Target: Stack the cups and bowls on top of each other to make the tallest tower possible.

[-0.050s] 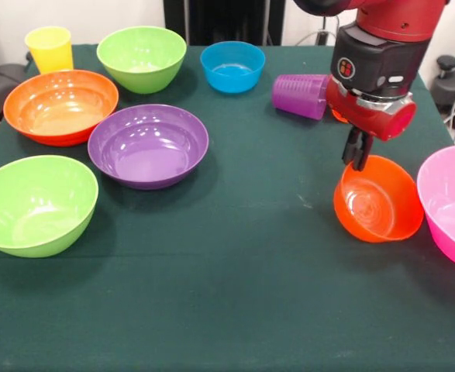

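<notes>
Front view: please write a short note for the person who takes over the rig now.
Claw: at the far rim of the small orange bowl, which sits tilted; whether it grips cannot be told.
Purple cup lies on its side just left of the arm. Yellow cup stands upright at the far left corner.
Large orange bowl, purple bowl, two green bowls, blue bowl and pink bowl all stand separately on the table.
Done: nothing stacked. Left: the whole tower.
</notes>
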Robot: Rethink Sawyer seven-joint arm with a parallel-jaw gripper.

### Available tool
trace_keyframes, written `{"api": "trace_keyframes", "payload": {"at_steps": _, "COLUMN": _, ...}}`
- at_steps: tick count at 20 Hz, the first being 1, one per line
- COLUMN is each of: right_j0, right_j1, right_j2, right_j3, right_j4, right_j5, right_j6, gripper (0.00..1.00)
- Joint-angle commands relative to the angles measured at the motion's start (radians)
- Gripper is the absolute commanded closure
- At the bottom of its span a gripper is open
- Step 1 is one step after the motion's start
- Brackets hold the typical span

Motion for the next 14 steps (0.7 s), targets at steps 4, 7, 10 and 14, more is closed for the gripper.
{"api": "trace_keyframes", "payload": {"at_steps": 4, "right_j0": 0.026, "right_j1": 0.11, "right_j2": 0.075, "right_j3": -0.131, "right_j4": -0.021, "right_j5": 0.105, "right_j6": -0.185, "gripper": 1.0}}
{"api": "trace_keyframes", "payload": {"at_steps": 7, "right_j0": 0.044, "right_j1": 0.126, "right_j2": 0.083, "right_j3": -0.154, "right_j4": -0.026, "right_j5": 0.109, "right_j6": -0.19, "gripper": 1.0}}
{"api": "trace_keyframes", "payload": {"at_steps": 10, "right_j0": 0.06, "right_j1": 0.138, "right_j2": 0.098, "right_j3": -0.173, "right_j4": -0.026, "right_j5": 0.112, "right_j6": -0.205, "gripper": 1.0}}
{"api": "trace_keyframes", "payload": {"at_steps": 14, "right_j0": 0.08, "right_j1": 0.149, "right_j2": 0.117, "right_j3": -0.196, "right_j4": -0.022, "right_j5": 0.109, "right_j6": -0.213, "gripper": 1.0}}
